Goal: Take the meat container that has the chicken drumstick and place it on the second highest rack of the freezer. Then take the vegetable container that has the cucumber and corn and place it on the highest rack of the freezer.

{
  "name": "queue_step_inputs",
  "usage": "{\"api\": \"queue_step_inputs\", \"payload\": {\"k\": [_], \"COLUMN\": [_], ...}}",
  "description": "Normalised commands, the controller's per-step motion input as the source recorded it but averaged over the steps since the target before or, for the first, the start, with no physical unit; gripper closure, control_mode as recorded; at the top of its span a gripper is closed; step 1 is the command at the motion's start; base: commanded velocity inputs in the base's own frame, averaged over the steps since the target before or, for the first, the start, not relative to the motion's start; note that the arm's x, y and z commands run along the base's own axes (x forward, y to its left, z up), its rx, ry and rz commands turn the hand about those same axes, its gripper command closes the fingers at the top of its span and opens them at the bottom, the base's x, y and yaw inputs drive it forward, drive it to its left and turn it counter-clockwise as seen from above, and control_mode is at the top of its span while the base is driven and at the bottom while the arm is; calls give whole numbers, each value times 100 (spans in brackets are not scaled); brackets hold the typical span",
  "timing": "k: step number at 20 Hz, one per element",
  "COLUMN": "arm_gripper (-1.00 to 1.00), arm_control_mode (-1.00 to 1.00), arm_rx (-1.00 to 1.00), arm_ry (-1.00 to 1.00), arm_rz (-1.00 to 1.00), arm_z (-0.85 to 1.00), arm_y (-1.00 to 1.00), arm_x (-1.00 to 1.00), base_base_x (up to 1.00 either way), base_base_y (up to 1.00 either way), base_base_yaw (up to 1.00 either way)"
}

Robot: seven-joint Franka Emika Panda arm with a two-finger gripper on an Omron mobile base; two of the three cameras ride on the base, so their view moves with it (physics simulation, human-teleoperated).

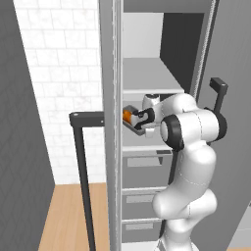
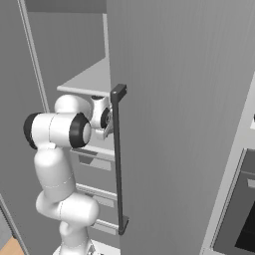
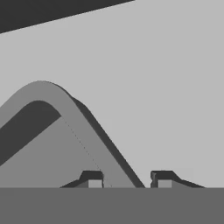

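The freezer (image 1: 110, 59) stands open and my arm reaches into it. My gripper (image 1: 142, 119) is shut on the near rim of the grey meat container (image 1: 133, 123), which tilts a little. The orange-brown chicken drumstick (image 1: 127, 116) lies in the container's left end. The container sits just over the second highest rack (image 1: 147, 147) and below the highest rack (image 1: 147, 73). In the hand view the container's curved rim (image 3: 52, 94) runs down between my gripper's (image 3: 127, 179) two fingertips, close against both. Whether the container rests on the rack I cannot tell.
Pale drawers (image 1: 144, 162) stack under the racks. One open door with a dark bar handle (image 1: 83, 171) stands left of the arm. The other wide grey door (image 2: 179, 124) with its handle (image 2: 118, 159) stands right. A white tiled wall (image 1: 59, 73) is at the left and an oven (image 2: 239, 209) at the right.
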Motion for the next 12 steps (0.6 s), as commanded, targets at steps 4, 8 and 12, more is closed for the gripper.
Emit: {"api": "queue_step_inputs", "payload": {"k": [4,8,12], "arm_gripper": [-100,-100,-100], "arm_control_mode": [-100,-100,-100], "arm_rx": [0,0,0], "arm_ry": [0,0,0], "arm_rz": [0,0,0], "arm_z": [0,0,0], "arm_y": [0,0,0], "arm_x": [0,0,0], "base_base_x": [0,0,0], "base_base_y": [0,0,0], "base_base_yaw": [0,0,0]}}
